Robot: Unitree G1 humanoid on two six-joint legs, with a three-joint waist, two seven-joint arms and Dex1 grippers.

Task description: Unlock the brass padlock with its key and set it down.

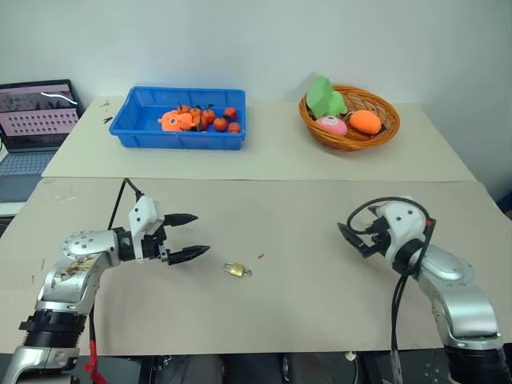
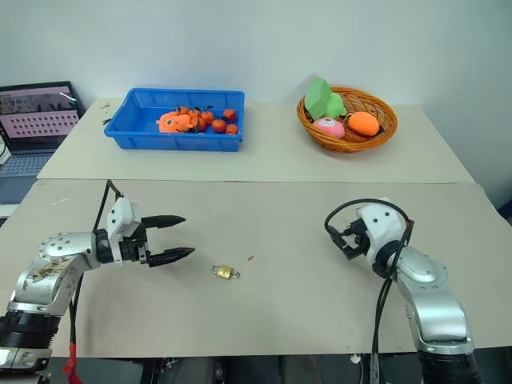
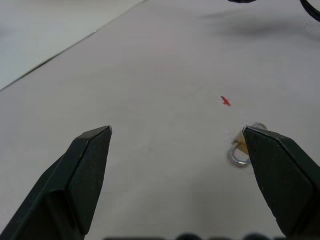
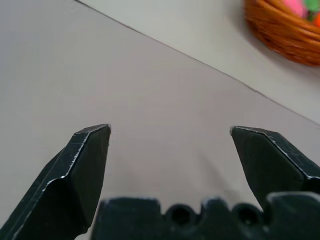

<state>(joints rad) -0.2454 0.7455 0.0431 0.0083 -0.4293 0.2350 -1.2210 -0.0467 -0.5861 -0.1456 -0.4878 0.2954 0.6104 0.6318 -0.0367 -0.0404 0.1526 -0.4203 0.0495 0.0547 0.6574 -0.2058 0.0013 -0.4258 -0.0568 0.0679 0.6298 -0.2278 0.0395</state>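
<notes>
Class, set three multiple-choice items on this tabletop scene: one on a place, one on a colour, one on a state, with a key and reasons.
1. Where does the small brass padlock lie?
A. in the blue plastic tray
B. on the near table between the two arms
C. in the woven basket

2. What colour is the rectangular plastic tray holding the small orange fruits?
A. blue
B. red
C. white

3. How do the fingers of the left gripper stand?
A. shut on the padlock
B. shut on nothing
C. open, apart from the padlock

Key: 1 B, it lies on bare tabletop, nearer the left gripper than the right gripper; 2 A, its walls are blue; 3 C, a clear gap shows between the fingers.
</notes>
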